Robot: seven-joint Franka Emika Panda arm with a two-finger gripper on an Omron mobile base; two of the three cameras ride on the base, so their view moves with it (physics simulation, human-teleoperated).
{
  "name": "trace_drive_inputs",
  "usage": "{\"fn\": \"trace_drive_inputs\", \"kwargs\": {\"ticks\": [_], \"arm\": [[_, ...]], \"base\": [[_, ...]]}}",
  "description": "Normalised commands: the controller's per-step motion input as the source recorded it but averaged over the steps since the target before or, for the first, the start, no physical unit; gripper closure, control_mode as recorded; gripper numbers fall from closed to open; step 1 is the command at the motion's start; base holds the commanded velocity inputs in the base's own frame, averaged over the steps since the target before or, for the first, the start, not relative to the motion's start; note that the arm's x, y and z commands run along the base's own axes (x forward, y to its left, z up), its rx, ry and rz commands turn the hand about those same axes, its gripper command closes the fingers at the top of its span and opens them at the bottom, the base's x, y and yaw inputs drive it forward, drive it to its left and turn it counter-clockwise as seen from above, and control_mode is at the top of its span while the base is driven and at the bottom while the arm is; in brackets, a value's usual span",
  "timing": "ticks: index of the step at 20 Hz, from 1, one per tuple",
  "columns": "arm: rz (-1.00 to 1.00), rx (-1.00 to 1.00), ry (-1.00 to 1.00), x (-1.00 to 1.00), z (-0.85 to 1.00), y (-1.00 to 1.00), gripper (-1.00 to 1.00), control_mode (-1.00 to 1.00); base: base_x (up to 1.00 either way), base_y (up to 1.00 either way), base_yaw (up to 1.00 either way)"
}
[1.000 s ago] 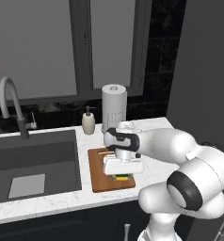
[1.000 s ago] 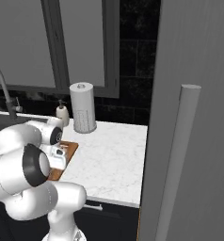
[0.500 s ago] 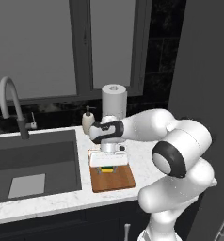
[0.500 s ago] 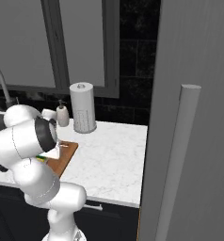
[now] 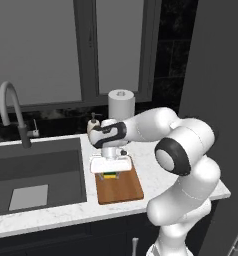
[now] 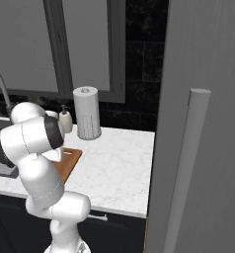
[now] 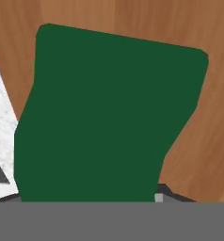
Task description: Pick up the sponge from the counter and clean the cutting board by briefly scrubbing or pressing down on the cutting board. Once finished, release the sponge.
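I had the gripper [image 5: 110, 171] down over the cutting board [image 5: 122, 187] on the counter [image 6: 119, 170]. The sponge [image 7: 109, 113] sat between the fingers, on the board's far end; I could not tell whether the jaws clamped it.

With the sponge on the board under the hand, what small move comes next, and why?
Probably rise clear of the sponge. The sponge already sits on the cutting board beneath the end effector, and its green top fills the hand view with wood around it, and the scrub looks done.
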Motion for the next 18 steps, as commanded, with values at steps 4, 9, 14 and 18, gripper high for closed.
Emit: {"fn": "trace_drive_inputs", "kwargs": {"ticks": [4,9,14,18], "arm": [[-0.13,-0.07,0.01,-0.14,-0.08,-0.58,1.00,-1.00],[-0.13,-0.04,0.04,-0.60,-0.13,-0.70,1.00,-1.00],[-0.06,-0.03,0.01,-0.87,-0.06,-0.22,1.00,-1.00],[0.00,-0.07,0.00,-0.55,0.00,0.18,1.00,-1.00]], "base": [[0.00,0.00,0.00],[0.00,0.00,0.00],[0.00,0.00,0.00],[0.00,0.00,0.00]]}}
